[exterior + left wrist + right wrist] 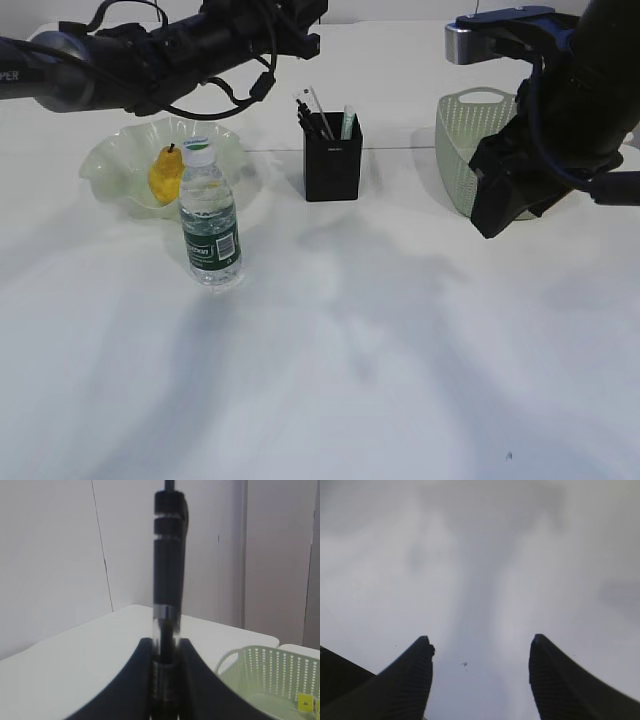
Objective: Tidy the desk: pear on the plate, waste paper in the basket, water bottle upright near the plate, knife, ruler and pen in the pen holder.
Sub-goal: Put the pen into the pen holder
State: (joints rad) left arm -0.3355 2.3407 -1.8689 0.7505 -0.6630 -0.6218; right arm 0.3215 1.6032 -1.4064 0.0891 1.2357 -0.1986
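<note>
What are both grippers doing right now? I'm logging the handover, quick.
Left gripper: closed on the pen.
Right gripper: open, holding nothing.

Bearing four things on a plain white table (400,360): ruffled green plate (110,160) sitting at back left, water bottle (209,220) standing upright just in front of it (cap on), black pen holder (333,168) standing at back centre, sage-green basket (462,150) resting at back right, well apart.

One pear (163,177), one water bottle (210,218).
</note>
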